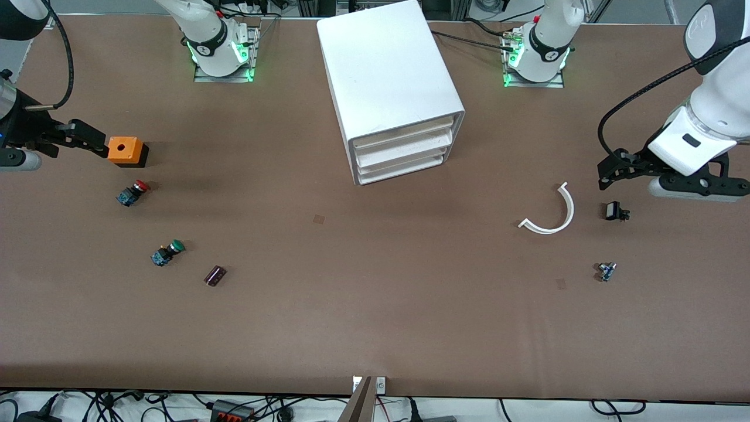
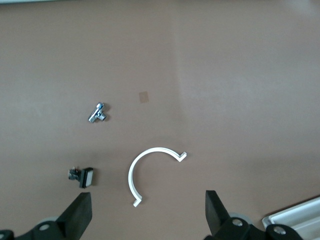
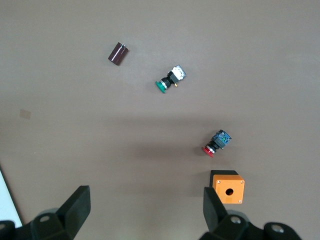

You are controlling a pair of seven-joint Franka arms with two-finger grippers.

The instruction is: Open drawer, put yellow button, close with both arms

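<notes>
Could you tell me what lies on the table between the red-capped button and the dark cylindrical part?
The green-capped button lies between the red-capped button and the dark cylinder; the front view shows it, and the right wrist view confirms it.

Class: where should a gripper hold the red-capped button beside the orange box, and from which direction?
Grip the red-capped button across its black middle, between cap and blue base, coming straight down. It lies on its side, so the jaws can close across its long axis.
</notes>
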